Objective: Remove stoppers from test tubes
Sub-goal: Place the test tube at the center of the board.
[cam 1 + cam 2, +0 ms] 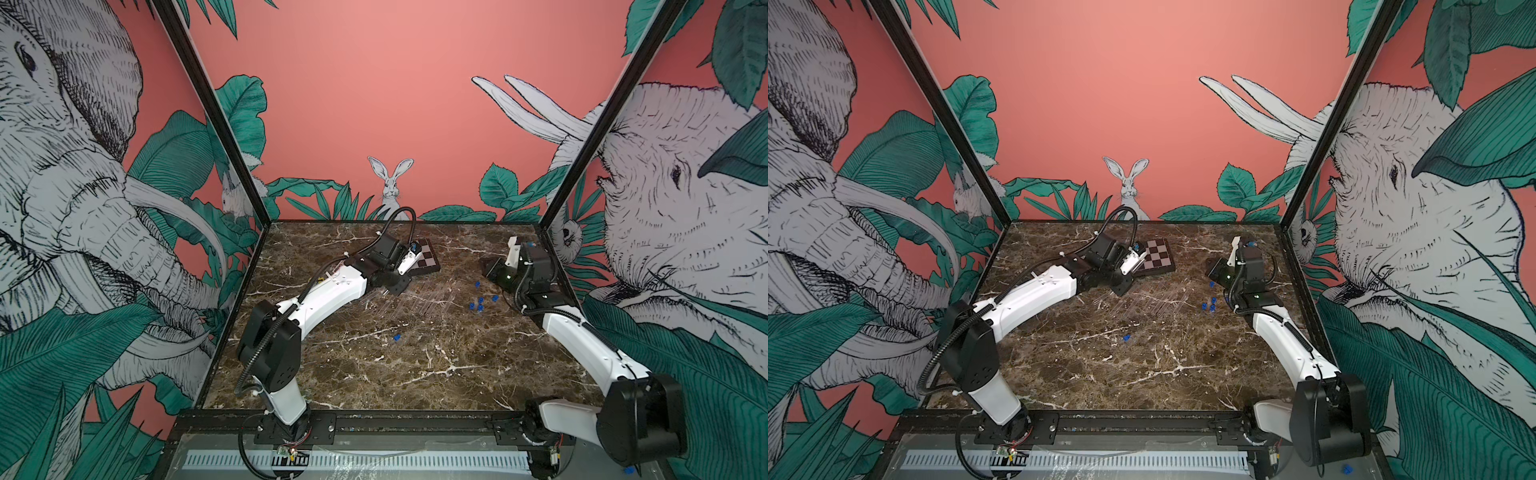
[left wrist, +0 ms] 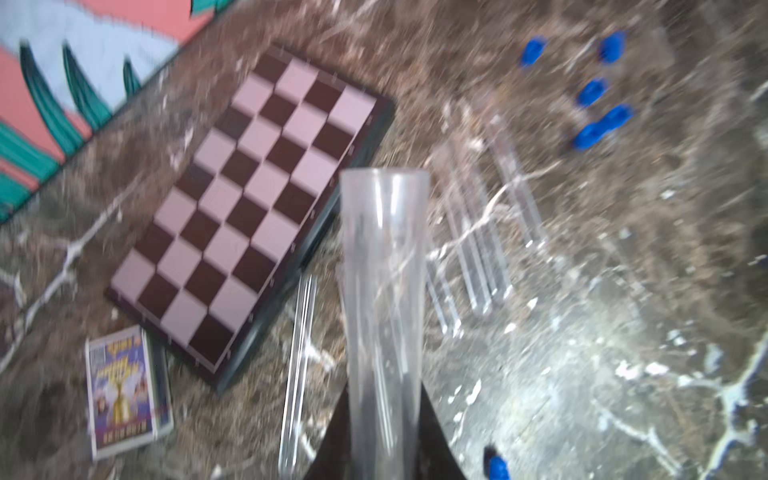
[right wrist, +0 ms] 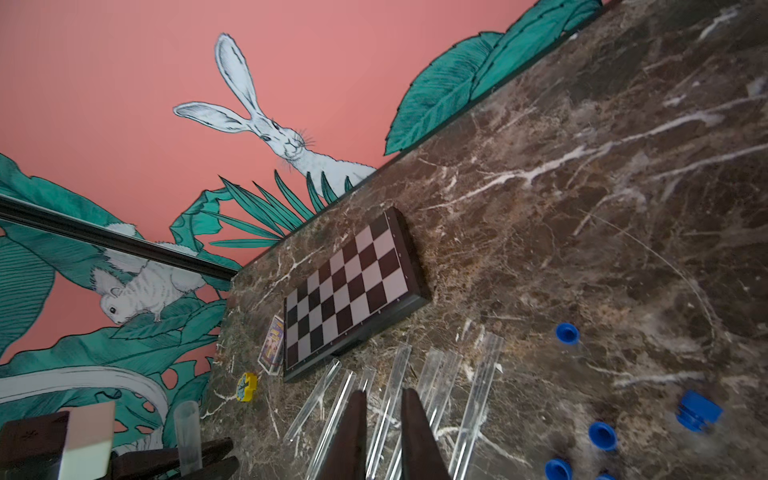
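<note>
- A small card box lay flat on the marble table, just beside a short end of the chessboard. A yellow toy piece sat near it.
- The chessboard lay closed and flat toward the back of the table. In both top views the left arm hid part of it.
- The left pincer was clamped on 1 test tube. The tube stuck out past the fingers, raised off the table just in front of the chessboard, and its mouth was open.
- The loose test tubes lay side by side in a rough row on the table, between the 2 pincers. They were clear and hard to make out against the marble.
- 1 lone stopper lay nearer the front of the table, well apart from the others.
- A cluster of 5 stoppers lay scattered to the right of the tube row, near the right pincer.
- The right pincer pointed toward the row of tubes. Its jaws stood slightly apart with nothing between them.
- 1 stray stopper lay off the table, by the base of the right arm.
</note>
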### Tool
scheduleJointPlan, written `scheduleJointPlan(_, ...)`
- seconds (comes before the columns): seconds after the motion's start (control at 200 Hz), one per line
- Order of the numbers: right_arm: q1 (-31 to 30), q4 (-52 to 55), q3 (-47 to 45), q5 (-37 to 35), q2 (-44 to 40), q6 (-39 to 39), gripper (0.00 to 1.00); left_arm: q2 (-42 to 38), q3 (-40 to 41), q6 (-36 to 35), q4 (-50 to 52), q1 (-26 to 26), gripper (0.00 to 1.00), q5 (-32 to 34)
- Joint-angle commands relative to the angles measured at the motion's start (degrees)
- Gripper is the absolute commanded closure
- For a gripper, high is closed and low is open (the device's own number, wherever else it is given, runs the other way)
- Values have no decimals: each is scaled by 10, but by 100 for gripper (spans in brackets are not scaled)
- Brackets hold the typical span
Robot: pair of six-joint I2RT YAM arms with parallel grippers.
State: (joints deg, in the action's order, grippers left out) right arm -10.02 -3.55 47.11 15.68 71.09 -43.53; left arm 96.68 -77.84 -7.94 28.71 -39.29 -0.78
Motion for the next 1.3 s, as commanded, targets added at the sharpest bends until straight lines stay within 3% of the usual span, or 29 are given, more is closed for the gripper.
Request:
scheduleJointPlan(0.0, -2, -28, -6, -10, 1, 14, 100, -22, 38, 58, 14, 20, 100, 32)
scheduleJointPlan(0.25, -1, -41, -37, -8, 15, 19, 100, -7, 91, 101, 2, 75, 100, 59)
scheduleJointPlan(0.715, -4, -60, -51, -13, 56, 26, 100, 52, 87, 72, 30, 77, 98, 8)
scheduleJointPlan(1.045, -24, -89, -25, -38, 167, 28, 100, 99, 73, 64, 41, 76, 89, -3)
scheduleJointPlan(1.295, -38, -90, -10, -73, 226, 55, 100, 113, 67, 59, 39, 74, 69, 9)
